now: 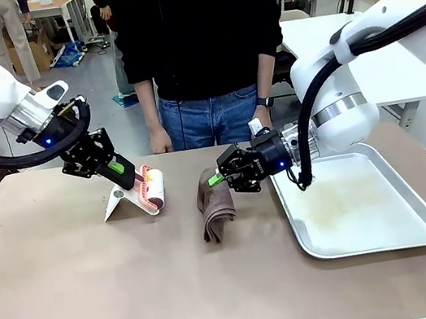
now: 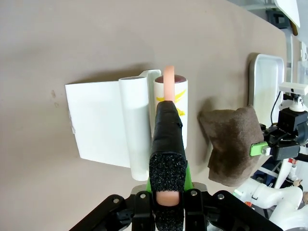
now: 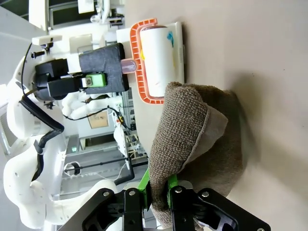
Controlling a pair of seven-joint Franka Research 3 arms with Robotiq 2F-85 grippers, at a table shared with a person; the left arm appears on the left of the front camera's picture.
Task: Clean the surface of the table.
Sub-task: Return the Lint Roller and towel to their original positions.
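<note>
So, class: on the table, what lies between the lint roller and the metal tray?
A brown cloth, gripped by the right claw, lies between the lint roller and the tray; the front view shows it.

Bright, even overhead light; soft shadows sit under the cloth (image 1: 214, 205) and tray (image 1: 358, 204); the table (image 1: 71, 292) shows no glare, wrist views bend at edges

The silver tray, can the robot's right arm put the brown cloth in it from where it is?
Probably yes. The right gripper already holds the brown cloth, and the tray lies right beside it, open, on the table.
</note>
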